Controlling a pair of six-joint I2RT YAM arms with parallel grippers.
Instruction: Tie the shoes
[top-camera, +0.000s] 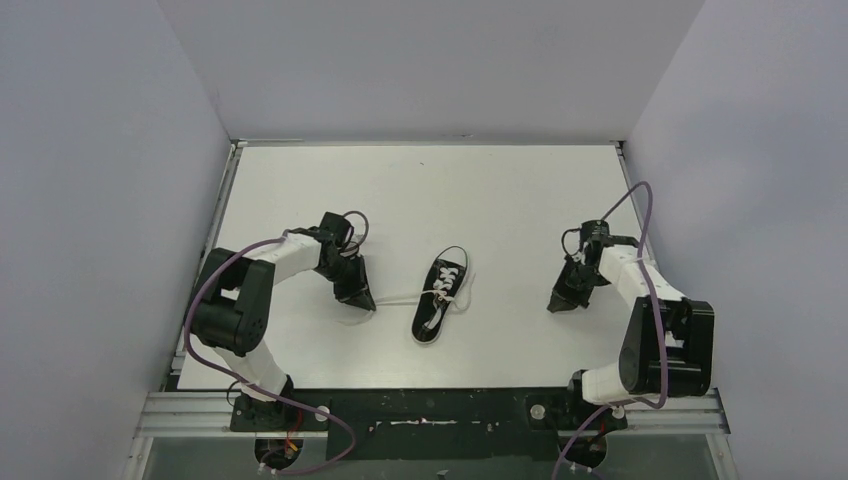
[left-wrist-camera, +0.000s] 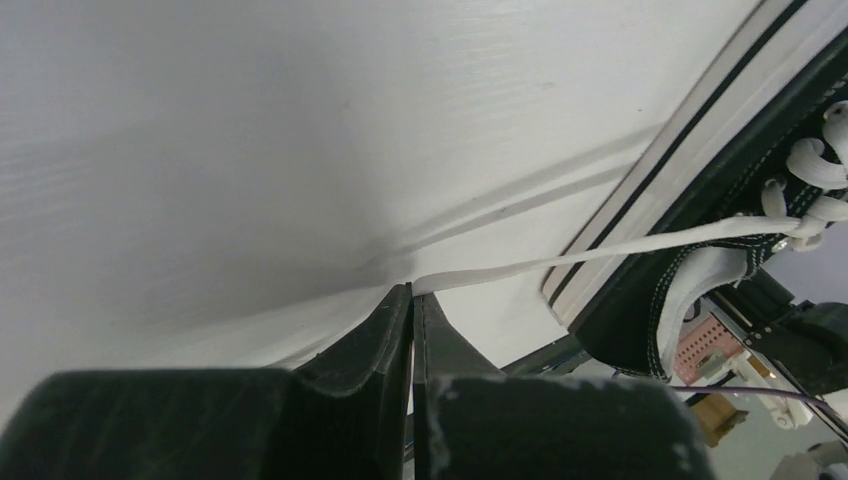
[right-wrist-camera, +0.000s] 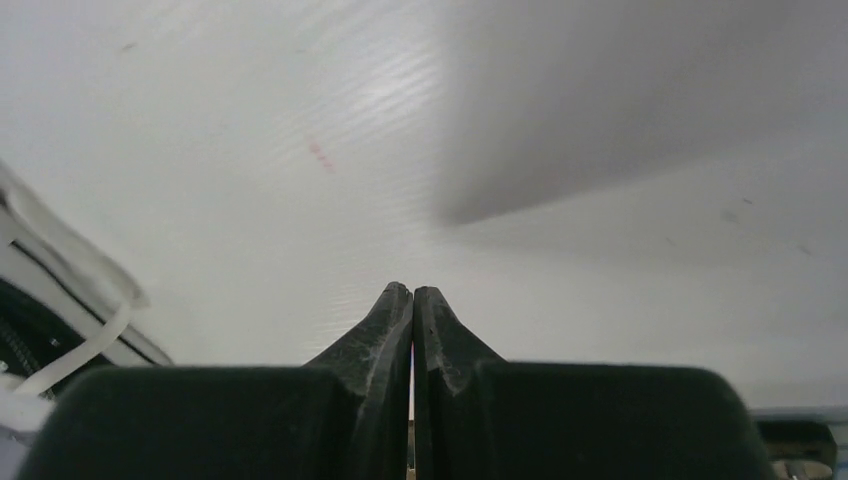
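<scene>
A small black sneaker with white laces, white sole and white toe cap lies on the white table, toe toward the back. My left gripper is shut on the end of one white lace and holds it stretched out to the shoe's left. In the left wrist view the lace runs taut from my closed gripper to the shoe. My right gripper is shut and empty, well to the right of the shoe. In the right wrist view the gripper is closed over bare table, the shoe's edge at far left.
The white table is walled by grey panels at the back and both sides. A metal rail with the arm bases runs along the near edge. Purple cables loop from both arms.
</scene>
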